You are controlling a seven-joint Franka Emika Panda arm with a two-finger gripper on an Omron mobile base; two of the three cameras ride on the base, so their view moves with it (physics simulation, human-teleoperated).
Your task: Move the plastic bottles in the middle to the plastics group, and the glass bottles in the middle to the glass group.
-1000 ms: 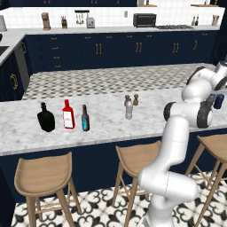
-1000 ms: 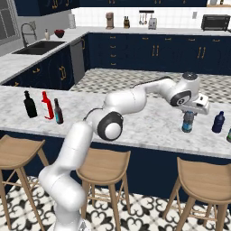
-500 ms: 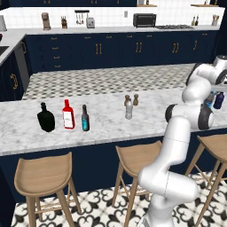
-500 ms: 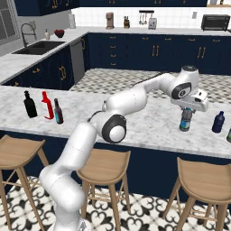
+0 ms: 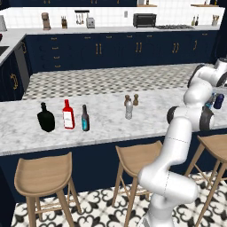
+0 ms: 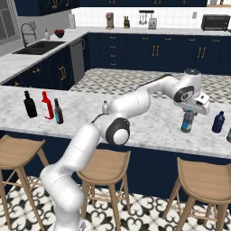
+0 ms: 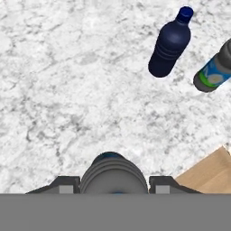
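Observation:
My gripper (image 6: 189, 111) is shut on the neck of the plastic bottle with the bright blue label (image 6: 187, 122), low over the right part of the marble counter (image 6: 149, 122). From the hand view its ribbed grey shoulder (image 7: 113, 173) sits between my fingertips (image 7: 67, 186). The dark navy bottle of the plastics group (image 6: 218, 122) stands a short way to its right, also (image 7: 170, 43). The clear greyish plastic bottle (image 5: 128, 108) stands mid-counter. At the left, the slim dark glass bottle with a teal label (image 5: 85, 118) stands beside the red bottle (image 5: 67, 114) and the squat black bottle (image 5: 46, 118).
Two small brown shakers (image 5: 131, 99) stand just behind the clear bottle. Another bottle with a blue-green label (image 7: 215, 71) stands near the navy one, by the counter's right end. Wooden stools (image 6: 203, 180) line the counter's front edge.
The arm has shifted slightly and the hand has settled. The blue-label bottle stays gripped at almost the same spot beside the navy bottle.

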